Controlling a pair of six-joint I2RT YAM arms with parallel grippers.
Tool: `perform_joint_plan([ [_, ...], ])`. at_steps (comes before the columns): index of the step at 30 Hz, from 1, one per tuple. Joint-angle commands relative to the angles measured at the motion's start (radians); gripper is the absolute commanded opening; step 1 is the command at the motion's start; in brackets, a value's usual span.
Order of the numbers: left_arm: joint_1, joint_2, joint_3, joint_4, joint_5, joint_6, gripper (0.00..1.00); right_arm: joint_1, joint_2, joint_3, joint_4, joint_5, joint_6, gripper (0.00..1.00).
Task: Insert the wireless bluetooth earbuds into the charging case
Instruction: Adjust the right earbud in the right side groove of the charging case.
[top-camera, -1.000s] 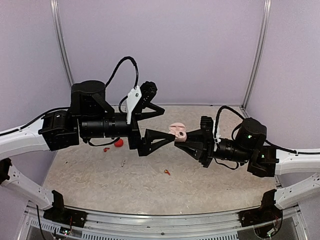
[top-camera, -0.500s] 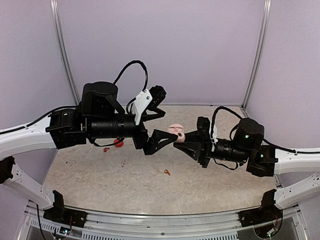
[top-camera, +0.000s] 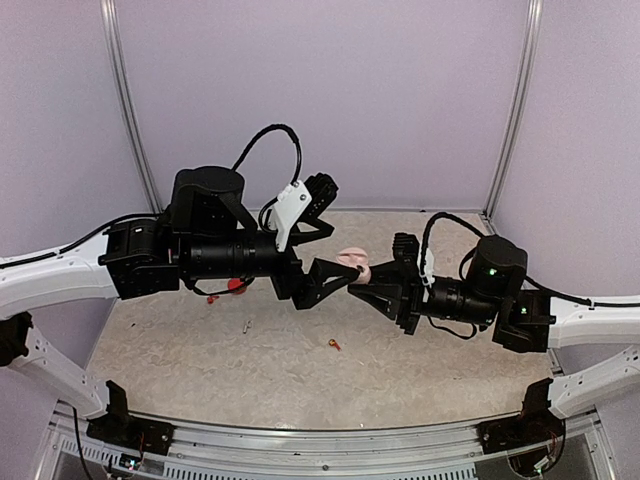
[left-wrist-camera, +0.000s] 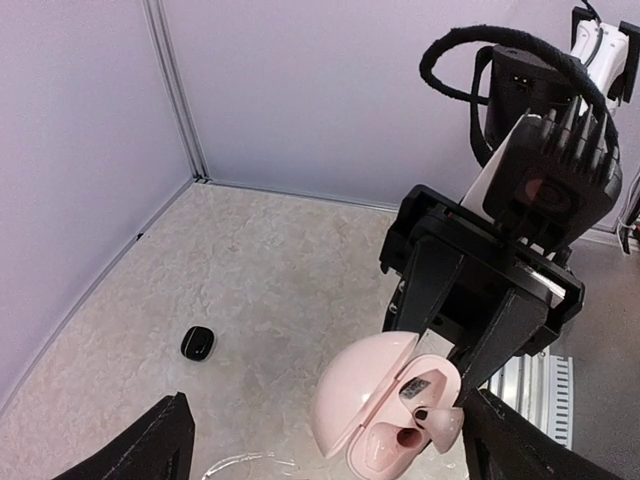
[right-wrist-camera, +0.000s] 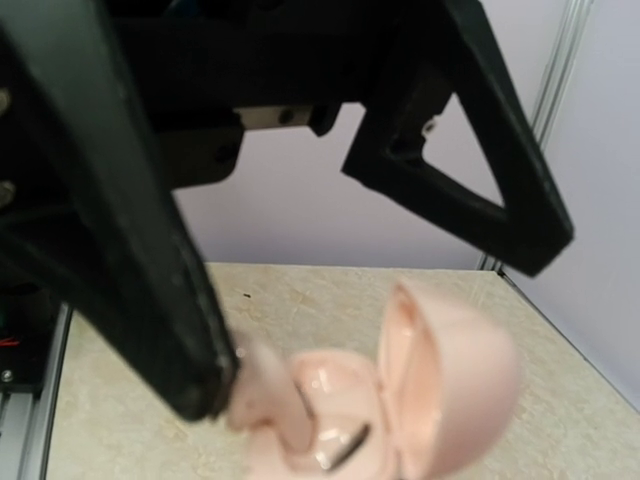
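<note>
The worktop (top-camera: 400, 350) is walled on three sides. Right gripper (top-camera: 362, 284) pinches the open pink case (top-camera: 355, 262) mid-air, left gripper (top-camera: 340, 252) gaping wide around it.

The pink charging case (left-wrist-camera: 355, 415) is smooth, glossy plastic; the bench (left-wrist-camera: 270, 270) is matt and mottled, perhaps stone-patterned laminate.

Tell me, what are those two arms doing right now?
Right end effector shut on open pink charging case, aloft. Left end effector open, facing it. Pink earbud at its rim. Case between.
</note>
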Motion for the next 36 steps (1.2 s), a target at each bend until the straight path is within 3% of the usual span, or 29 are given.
perform_joint_plan([
  [1,0.007,0.017,0.032,0.026,-0.040,-0.026,0.91,-0.003,0.001,0.025,0.013,-0.026,-0.002,0.00],
  [36,0.067,0.086,0.034,0.050,-0.046,-0.193,0.84,0.002,-0.002,0.025,0.047,-0.004,0.001,0.00],
])
